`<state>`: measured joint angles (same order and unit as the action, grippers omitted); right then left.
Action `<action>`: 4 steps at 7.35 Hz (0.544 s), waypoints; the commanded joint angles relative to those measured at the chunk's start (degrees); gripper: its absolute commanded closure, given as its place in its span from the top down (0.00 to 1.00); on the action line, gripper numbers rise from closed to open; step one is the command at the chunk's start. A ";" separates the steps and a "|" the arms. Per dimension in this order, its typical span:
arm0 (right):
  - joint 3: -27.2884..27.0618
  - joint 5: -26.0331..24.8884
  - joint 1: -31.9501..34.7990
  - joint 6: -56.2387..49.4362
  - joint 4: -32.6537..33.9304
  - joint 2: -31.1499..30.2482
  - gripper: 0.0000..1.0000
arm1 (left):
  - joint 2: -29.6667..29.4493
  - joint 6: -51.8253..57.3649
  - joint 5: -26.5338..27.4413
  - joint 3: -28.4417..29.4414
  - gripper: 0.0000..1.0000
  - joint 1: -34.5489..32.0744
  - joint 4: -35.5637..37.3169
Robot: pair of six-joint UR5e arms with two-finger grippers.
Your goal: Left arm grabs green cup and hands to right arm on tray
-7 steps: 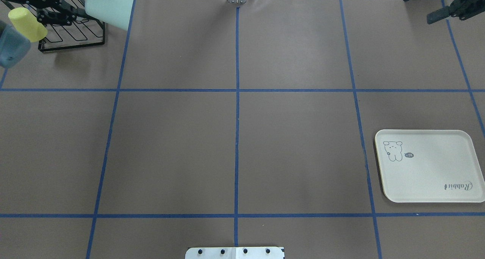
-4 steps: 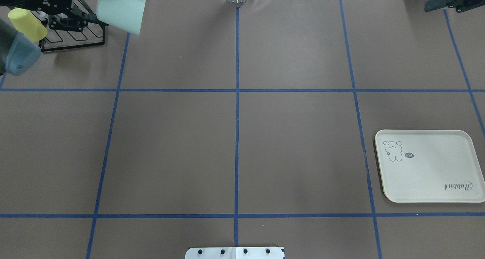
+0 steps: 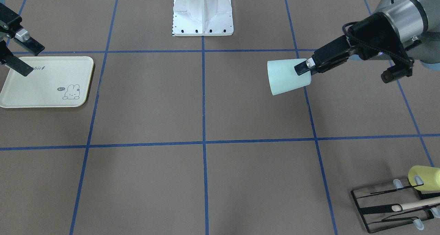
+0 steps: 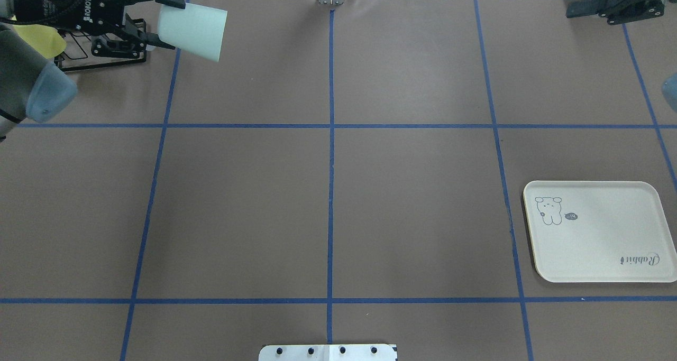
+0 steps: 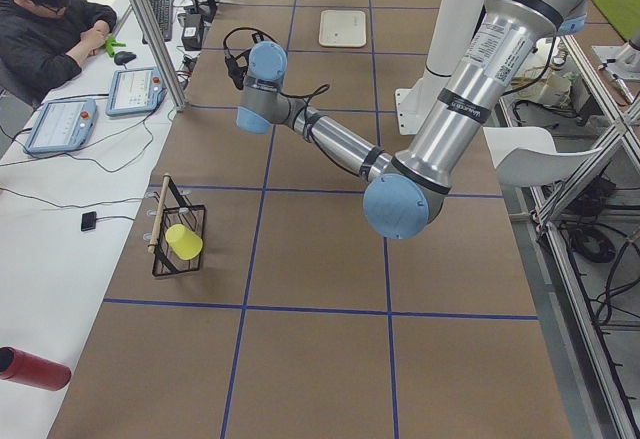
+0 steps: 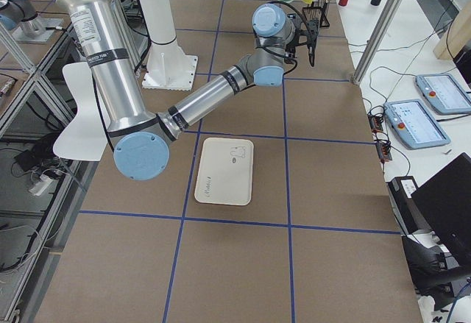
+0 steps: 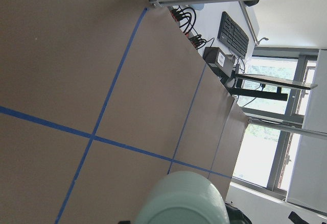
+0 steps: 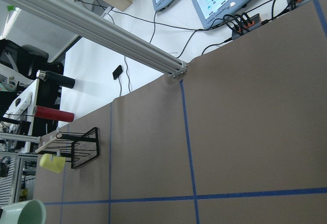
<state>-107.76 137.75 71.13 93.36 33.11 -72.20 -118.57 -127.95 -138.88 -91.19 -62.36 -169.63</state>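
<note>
The pale mint-green cup (image 4: 193, 27) is held on its side in the air, off the table, in my left gripper (image 4: 161, 20), whose jaws are shut on its base end. In the front-facing view the cup (image 3: 285, 77) hangs over the robot's left half with the left gripper (image 3: 302, 68) behind it. The cup's base fills the bottom of the left wrist view (image 7: 181, 198). My right gripper (image 3: 25, 57) is open and empty, above the far edge of the cream tray (image 3: 44, 87). The tray (image 4: 603, 239) lies empty at the right.
A black wire rack (image 3: 388, 207) with a yellow-green cup (image 3: 424, 177) on it stands at the far left corner; the rack (image 4: 106, 54) sits just behind my left gripper. The robot's white base plate (image 4: 328, 353) is at the near edge. Blue tape lines grid the brown table.
My left gripper has carried the green cup to the right, away from the rack. My right gripper has shifted slightly left along the far right edge.
</note>
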 commanded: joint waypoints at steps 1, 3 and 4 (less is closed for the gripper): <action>0.01 -0.29 -3.43 5.23 -8.11 0.04 1.00 | 0.00 -6.31 1.67 -4.59 0.00 2.76 -0.09; -0.08 -0.37 -6.34 12.51 -16.02 0.13 1.00 | 0.00 -13.17 5.08 -7.15 0.00 5.83 -3.58; -0.08 -0.46 -7.48 15.42 -19.19 0.21 1.00 | 0.00 -17.03 8.93 -8.21 0.00 8.45 -6.56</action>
<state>-107.80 137.37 65.26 104.77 18.30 -72.08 -118.57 -140.40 -133.77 -98.00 -56.65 -172.98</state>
